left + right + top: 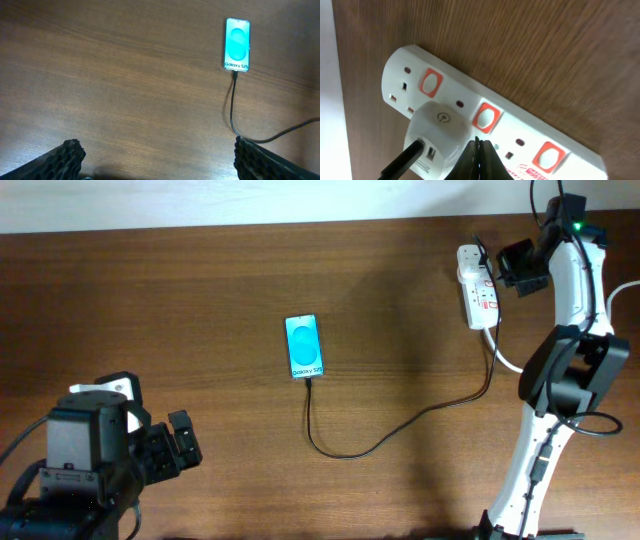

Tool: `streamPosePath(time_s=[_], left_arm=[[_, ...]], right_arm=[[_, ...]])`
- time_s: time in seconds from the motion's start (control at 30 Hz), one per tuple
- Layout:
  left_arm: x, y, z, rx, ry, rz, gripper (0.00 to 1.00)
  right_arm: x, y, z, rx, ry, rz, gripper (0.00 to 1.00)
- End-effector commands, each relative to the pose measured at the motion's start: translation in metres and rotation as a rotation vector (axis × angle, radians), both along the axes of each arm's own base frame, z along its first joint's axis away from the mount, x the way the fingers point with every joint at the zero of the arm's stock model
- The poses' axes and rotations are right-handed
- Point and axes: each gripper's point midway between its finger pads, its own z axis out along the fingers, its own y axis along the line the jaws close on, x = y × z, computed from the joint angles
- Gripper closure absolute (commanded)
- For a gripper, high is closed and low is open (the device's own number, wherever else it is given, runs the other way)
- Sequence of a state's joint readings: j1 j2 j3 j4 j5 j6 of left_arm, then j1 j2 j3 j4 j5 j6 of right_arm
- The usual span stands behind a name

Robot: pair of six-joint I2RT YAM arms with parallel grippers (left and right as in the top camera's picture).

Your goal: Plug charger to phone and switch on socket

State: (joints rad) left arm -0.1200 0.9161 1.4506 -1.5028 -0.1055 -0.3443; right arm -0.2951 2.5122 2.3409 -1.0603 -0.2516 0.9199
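The phone (pixel 304 347) lies face up mid-table, its cyan screen lit; in the left wrist view the phone (pixel 236 44) has the charger (pixel 232 107) plugged into its near short edge. The charger's thin black cable (pixel 400 425) loops right to a white adapter (pixel 439 137) seated in the socket (pixel 477 287). My right gripper (pixel 478 142) is shut and empty, its tip over the socket (pixel 520 135) just below a red switch (pixel 485 117). My left gripper (pixel 155 160) hangs open over bare wood at the near left, far from the phone.
A thick white cord (pixel 503 352) leaves the socket toward the right arm's base (pixel 570 375). The table's far edge meets a pale wall (pixel 250 200). Two more red switches (pixel 430 82) (pixel 547 155) sit along the strip.
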Motion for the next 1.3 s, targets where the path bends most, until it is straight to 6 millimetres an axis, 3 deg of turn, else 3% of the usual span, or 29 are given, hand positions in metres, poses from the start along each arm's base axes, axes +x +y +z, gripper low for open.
streamPosePath(time_s=[0.0, 0.2, 0.6, 0.83, 1.27], left_arm=[[0.001, 0.002, 0.003, 0.002, -0.013, 0.007, 0.01], [0.001, 0.002, 0.003, 0.002, -0.013, 0.007, 0.01], [0.001, 0.002, 0.003, 0.002, -0.013, 0.007, 0.01], [0.001, 0.002, 0.003, 0.002, -0.013, 0.007, 0.01], [0.001, 0.001, 0.004, 0.002, -0.016, 0.007, 0.01]], right_arm=[[0.002, 0.012, -0.020, 0.019, 0.033, -0.009, 0.96], [0.001, 0.007, -0.029, -0.001, 0.046, -0.024, 0.96], [0.012, 0.003, -0.027, -0.016, 0.001, -0.029, 0.96], [0.012, 0.015, -0.044, 0.002, 0.027, -0.005, 0.96], [0.012, 0.015, -0.044, -0.108, -0.010, 0.248, 0.96]])
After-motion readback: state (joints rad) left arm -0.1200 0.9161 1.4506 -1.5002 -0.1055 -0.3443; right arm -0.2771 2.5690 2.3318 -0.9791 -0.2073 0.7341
